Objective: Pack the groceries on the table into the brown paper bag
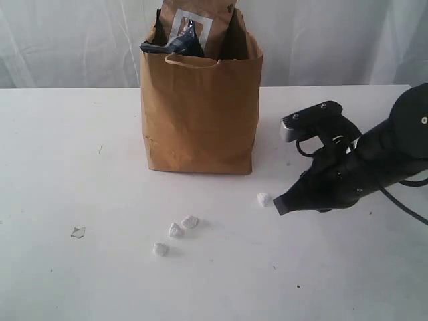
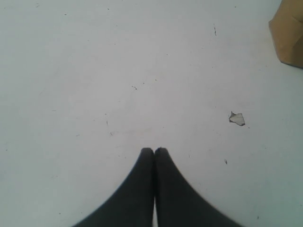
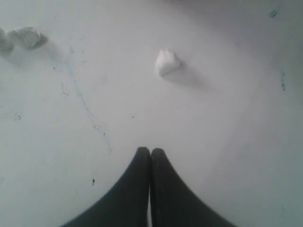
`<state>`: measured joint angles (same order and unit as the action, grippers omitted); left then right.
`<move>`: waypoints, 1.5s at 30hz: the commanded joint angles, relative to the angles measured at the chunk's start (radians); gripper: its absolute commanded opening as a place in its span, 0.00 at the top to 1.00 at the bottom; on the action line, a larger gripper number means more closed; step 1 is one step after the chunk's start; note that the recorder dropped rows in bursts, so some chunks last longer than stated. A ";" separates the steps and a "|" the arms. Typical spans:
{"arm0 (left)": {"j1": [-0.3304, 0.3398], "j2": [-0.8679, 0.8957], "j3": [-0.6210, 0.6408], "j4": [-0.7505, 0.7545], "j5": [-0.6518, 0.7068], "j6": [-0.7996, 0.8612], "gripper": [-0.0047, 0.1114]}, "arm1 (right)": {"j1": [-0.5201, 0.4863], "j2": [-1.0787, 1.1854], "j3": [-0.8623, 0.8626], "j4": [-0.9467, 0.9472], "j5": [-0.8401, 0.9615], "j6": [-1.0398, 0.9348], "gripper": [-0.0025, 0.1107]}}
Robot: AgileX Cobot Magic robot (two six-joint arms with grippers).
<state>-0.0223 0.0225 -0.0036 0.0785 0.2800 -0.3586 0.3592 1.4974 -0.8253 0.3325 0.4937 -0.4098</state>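
Probably light and easily crushed: hold the brown paper bag (image 1: 200, 114) by its twisted handle (image 1: 192, 65), not the creased walls. With right tool (image 3: 150, 152) and left tool (image 2: 154, 151) closed, empty.

A: Where is the table (image 1: 60, 154) open?
B: All of its left side, apart from one small scrap (image 1: 77, 232).
A: And the middle?
B: The brown paper bag (image 1: 200, 114) stands there, its mouth crowded by a brown pouch (image 1: 194, 20) and a dark packet (image 1: 175, 45). Four white lumps (image 1: 190, 221) dot the table in front.
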 commanded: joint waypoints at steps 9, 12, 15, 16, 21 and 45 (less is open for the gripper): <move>0.005 -0.004 0.004 0.008 -0.001 -0.001 0.96 | 0.001 0.098 0.001 -0.193 -0.210 -0.101 0.64; 0.005 -0.004 0.004 0.008 -0.001 -0.001 0.96 | 0.003 0.200 0.001 -0.197 -0.267 -0.276 0.47; 0.005 -0.004 0.004 0.008 -0.001 -0.001 0.96 | 0.017 0.273 0.001 -0.225 -0.324 -0.444 0.41; 0.005 -0.004 0.004 0.008 -0.001 -0.001 0.96 | 0.020 0.283 0.001 -0.231 -0.341 -0.487 0.41; 0.005 -0.004 0.004 0.008 -0.001 -0.001 0.96 | 0.039 0.290 0.001 -0.235 -0.420 -0.497 0.41; 0.005 -0.004 0.004 0.008 -0.001 -0.001 0.96 | 0.067 0.339 -0.001 -0.304 -0.676 -0.056 0.42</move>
<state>-0.0223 0.0225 -0.0036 0.0785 0.2800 -0.3586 0.4081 1.8403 -0.8253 0.0619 -0.1314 -0.4727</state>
